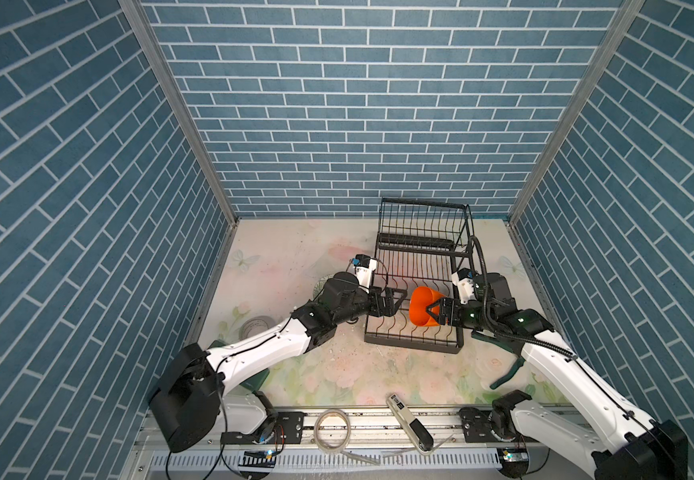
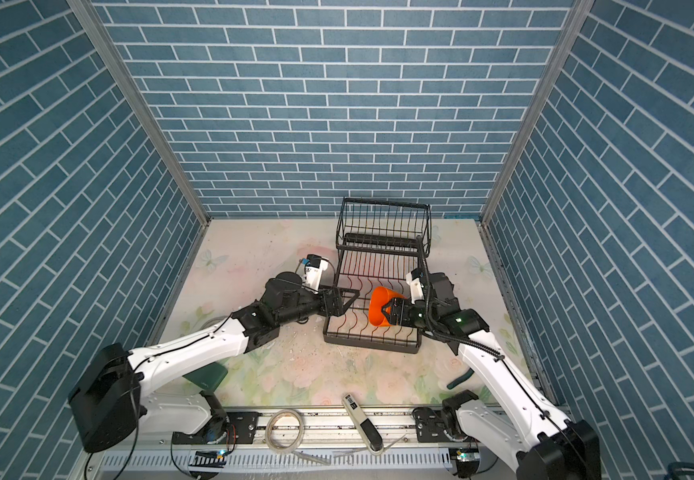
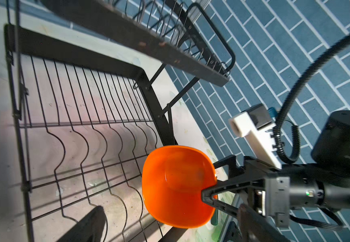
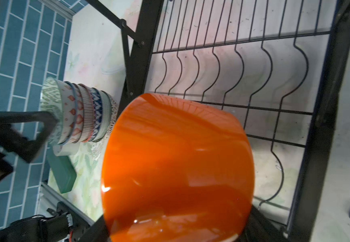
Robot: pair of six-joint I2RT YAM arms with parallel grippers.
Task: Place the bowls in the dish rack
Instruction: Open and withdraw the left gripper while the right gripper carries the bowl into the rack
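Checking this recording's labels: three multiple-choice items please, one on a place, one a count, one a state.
1. The orange rounded-square plastic bowl is: A in the upper basket; B over the lower slot wires; C on the table.
2. Bowls in the upper basket of the black wire dish rack: A none; B two; C four.
3. The left gripper is: A open, empty; B shut on a bowl; C shut on a wire.
Key: B, the right gripper holds it there; A, only bare wires show; A, its fingers stand apart.
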